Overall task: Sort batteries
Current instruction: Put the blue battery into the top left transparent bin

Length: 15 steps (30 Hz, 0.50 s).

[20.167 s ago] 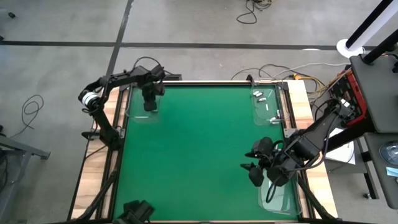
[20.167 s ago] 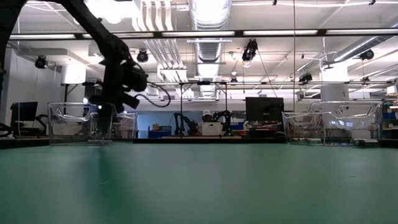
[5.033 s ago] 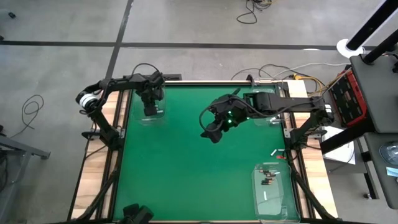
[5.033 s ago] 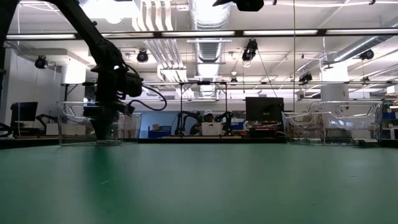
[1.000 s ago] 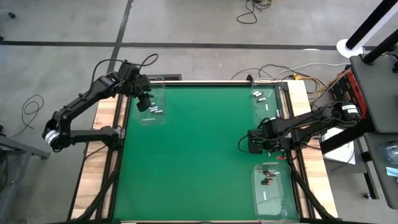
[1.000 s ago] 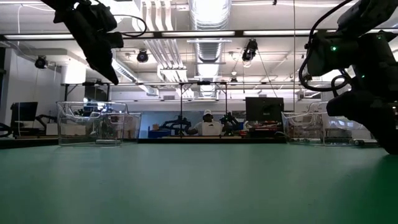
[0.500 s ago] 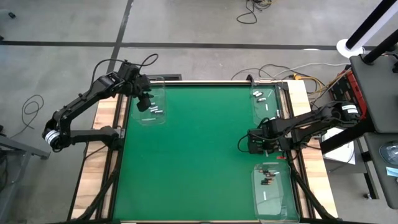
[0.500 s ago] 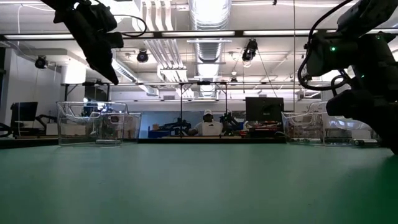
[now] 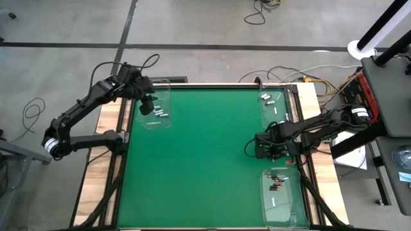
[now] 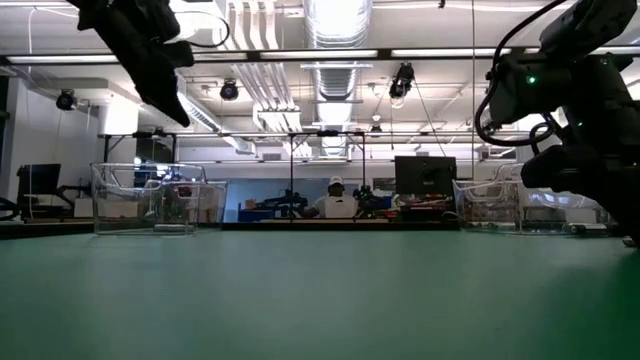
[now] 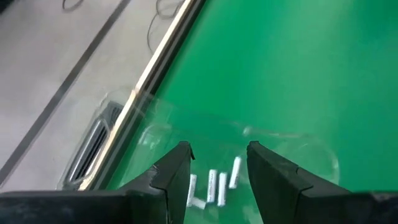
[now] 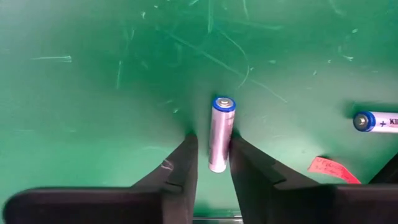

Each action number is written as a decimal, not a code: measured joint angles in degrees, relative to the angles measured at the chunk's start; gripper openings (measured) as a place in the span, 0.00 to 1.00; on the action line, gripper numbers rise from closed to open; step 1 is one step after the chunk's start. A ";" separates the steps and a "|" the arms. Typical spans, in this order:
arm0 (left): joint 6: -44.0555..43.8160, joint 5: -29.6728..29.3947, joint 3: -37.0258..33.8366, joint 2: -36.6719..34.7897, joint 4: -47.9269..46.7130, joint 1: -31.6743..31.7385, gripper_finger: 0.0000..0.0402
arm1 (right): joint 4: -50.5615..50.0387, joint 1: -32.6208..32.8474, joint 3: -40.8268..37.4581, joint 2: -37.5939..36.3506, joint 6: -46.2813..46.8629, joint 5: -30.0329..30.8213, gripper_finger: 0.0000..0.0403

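My right gripper (image 12: pixel 210 149) is low over the green mat near the table's right edge (image 9: pixel 257 151). It is open, with one finger on each side of a silver battery with a blue end (image 12: pixel 220 134) that lies flat on the mat. A second such battery (image 12: pixel 378 121) lies on the mat farther toward the right edge. My left gripper (image 11: pixel 217 158) hangs open and empty above the far-left clear tray (image 9: pixel 164 96), in which a few whitish batteries (image 11: pixel 214 186) lie. My right gripper's fingers point down at the mat and run along the battery's two long sides (image 12: pixel 229 140). One finger (image 12: pixel 239 152) is close against it and the other stands a little off. Whether either touches the battery, I cannot tell.
A far-right clear tray (image 9: pixel 273 119) holds whitish batteries. A near-right clear tray (image 9: pixel 282 212) holds dark batteries and one whitish one. A red tag (image 12: pixel 329 168) lies on the mat near the second battery. The middle of the mat (image 9: pixel 205 154) is bare.
My left gripper has risen a little and drawn back slightly toward the table's left edge, still above the far-left tray.
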 joint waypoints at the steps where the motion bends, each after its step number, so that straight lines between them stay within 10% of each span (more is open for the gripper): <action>1: 0.00 1.12 -0.02 -0.71 0.26 0.00 0.34 | 0.11 0.00 0.00 0.22 0.02 0.00 0.16; 15: -9.04 21.82 -0.02 -12.81 13.98 0.00 0.34 | -1.66 0.04 4.61 0.18 -3.37 1.60 0.05</action>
